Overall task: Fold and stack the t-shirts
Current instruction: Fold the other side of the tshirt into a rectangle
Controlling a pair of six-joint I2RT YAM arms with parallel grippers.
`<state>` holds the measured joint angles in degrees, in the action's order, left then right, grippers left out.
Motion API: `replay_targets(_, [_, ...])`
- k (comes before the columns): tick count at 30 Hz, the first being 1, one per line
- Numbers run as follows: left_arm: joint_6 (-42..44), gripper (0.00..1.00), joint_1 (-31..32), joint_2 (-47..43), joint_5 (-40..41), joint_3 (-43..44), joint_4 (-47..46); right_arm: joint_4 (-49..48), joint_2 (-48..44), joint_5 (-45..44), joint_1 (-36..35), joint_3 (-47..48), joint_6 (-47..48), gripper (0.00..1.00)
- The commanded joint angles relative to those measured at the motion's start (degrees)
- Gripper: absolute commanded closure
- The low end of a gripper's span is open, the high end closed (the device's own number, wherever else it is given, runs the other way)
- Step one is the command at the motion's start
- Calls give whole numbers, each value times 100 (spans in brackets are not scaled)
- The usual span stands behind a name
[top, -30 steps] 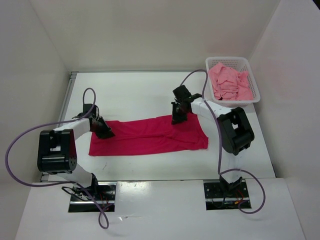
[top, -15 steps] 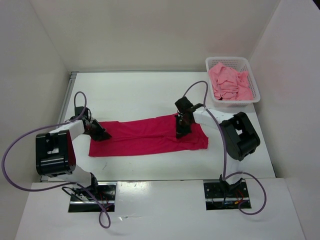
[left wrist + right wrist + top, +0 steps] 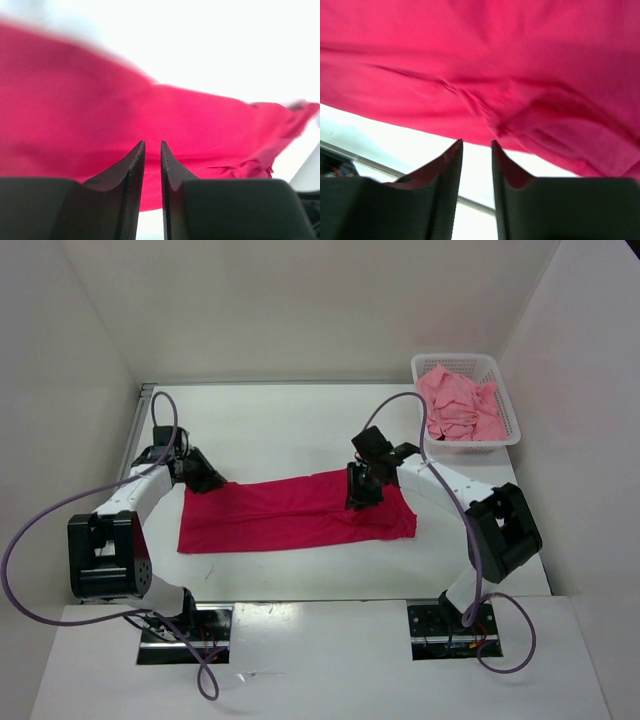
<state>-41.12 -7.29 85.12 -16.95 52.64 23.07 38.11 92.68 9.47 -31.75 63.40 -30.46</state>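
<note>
— What is different from a second ago?
— The right end effector (image 3: 360,492) has let its jaws go apart. In its wrist view the white surface (image 3: 280,430) shows between the two fingers and no cloth is between them. The crimson t-shirt (image 3: 290,515) lies just beyond the tips. So it seems to have released the far edge of the shirt.
— And the left one?
— The left end effector (image 3: 205,480) has moved away from the arm bases, to the far left corner of the shirt. Its jaws stand almost together, with only a thin slit. Whether cloth is pinched at the tips, one cannot tell.
— Where is the shirt now?
— It lies flat as a long band across the surface, in the same place as before. A light pink t-shirt (image 3: 455,405) waits crumpled in the white mesh basket (image 3: 475,444) at the far right.
— What does this mean for the task?
— Probably the lengthwise fold is now laid down, and a crosswise fold comes next. The stacking is not yet begun.
</note>
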Motion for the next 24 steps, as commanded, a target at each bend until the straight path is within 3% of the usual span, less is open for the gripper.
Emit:
replay_targets(1, [-141,74,359,-83,69,168,-162,-21,153,-156,-42,428,66,64])
replay_targets(5, [-194,74,491,-145,69,-350,-347,-234,468,-253,-42,358,-4,63])
replay_targets(15, [-89,74,729,-145,306,-430,-347,-357,654,-439,-42,112,-180,61])
replay_targets(24, [-89,74,729,31,306,-606,-523,-471,760,-227,-95,50,-241,74])
